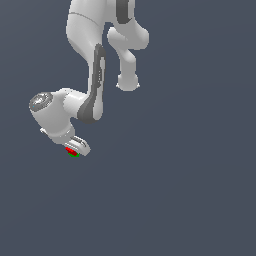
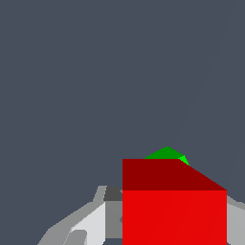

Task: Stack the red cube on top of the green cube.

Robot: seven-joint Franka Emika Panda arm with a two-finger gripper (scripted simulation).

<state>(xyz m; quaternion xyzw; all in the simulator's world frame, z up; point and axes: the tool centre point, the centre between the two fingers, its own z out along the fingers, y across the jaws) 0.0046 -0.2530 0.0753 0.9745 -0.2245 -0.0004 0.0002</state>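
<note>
Red cube (image 2: 174, 215) pinched between the gripper (image 1: 74, 149) fingers (image 2: 91, 222), lower left of the exterior view, green cube (image 2: 166, 153) peeking out just behind and beneath it, white arm (image 1: 90, 75) rising to the upper middle, plain grey-blue floor (image 1: 190, 200) all around

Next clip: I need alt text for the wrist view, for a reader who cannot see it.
A bright red cube fills the lower foreground between the grey gripper fingers, hiding most of a green cube whose corner peeks out just beyond it. The rest is plain dark grey-blue ground.
</note>
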